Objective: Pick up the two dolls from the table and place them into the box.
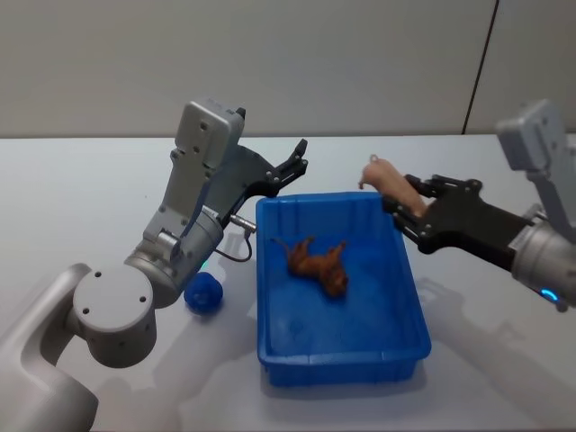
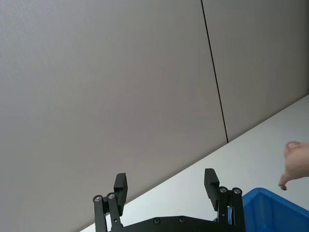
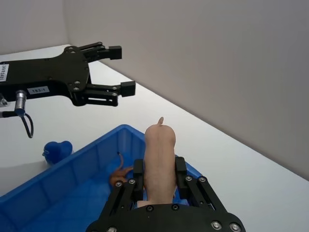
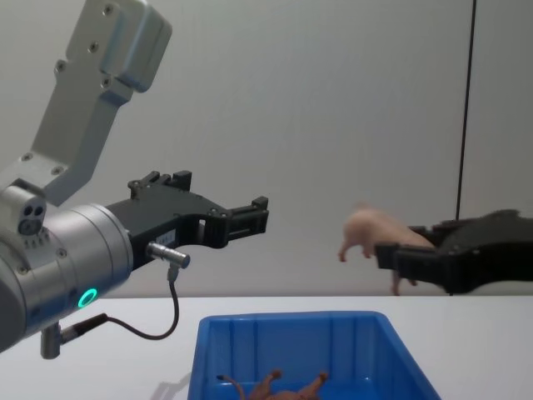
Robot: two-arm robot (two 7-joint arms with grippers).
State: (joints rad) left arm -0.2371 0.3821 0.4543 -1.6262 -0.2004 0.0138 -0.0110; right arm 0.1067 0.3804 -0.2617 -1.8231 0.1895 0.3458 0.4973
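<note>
The orange-brown doll (image 1: 319, 264) lies on its side inside the blue box (image 1: 340, 358), also seen low in the chest view (image 4: 279, 388) and past my right gripper (image 3: 120, 175). My right gripper (image 1: 402, 209) is shut on the pale pink doll (image 1: 390, 180) and holds it in the air over the box's far right rim (image 4: 369, 230) (image 3: 159, 162). My left gripper (image 1: 295, 165) is open and holds nothing, raised above the box's far left corner (image 4: 260, 218) (image 2: 166, 186) (image 3: 120, 70).
A small blue toy (image 1: 204, 292) sits on the white table (image 1: 81, 198) to the left of the box, near my left arm's base. A grey wall stands behind the table. Bare tabletop lies right of the box.
</note>
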